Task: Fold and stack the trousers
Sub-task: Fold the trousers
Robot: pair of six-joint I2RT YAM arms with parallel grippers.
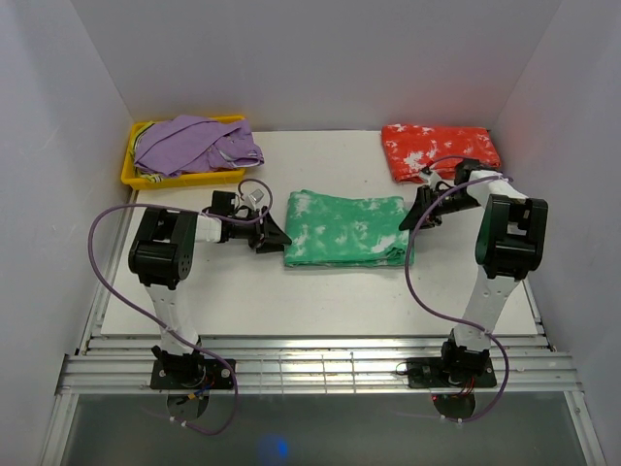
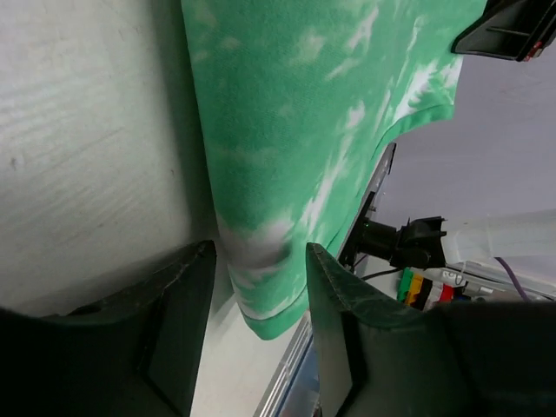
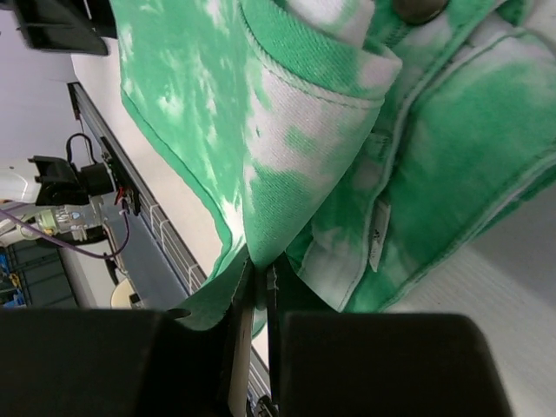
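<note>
Nearest to us, on the near side of the green trousers, the left arm and the right arm rise from the front edge of a pale table. The green trousers, bright green with white tie-dye blotches, lie folded into a flat rectangle near the middle of the table.

At the left end of the green trousers we see the left gripper, low over the table and pointing at the cloth. In the left wrist view its two dark fingers stand apart, with the near hem of the green trousers showing in the gap between them. We cannot tell whether either finger touches the cloth.

At the right end of the green trousers sits the right gripper. In the right wrist view its fingers are drawn together, with a thin fold of the green cloth pinched between them. Layers of hem and a waistband with a dark button hang just beyond.

Farther back and to the right of the green trousers lie the red-orange trousers, also blotched white and folded flat. They rest on the table's far right corner, apart from the green pair.

Farther back and to the left of the green trousers stands a yellow bin at the far left corner. A plain purple garment is heaped in it and spills over its right rim.
</note>
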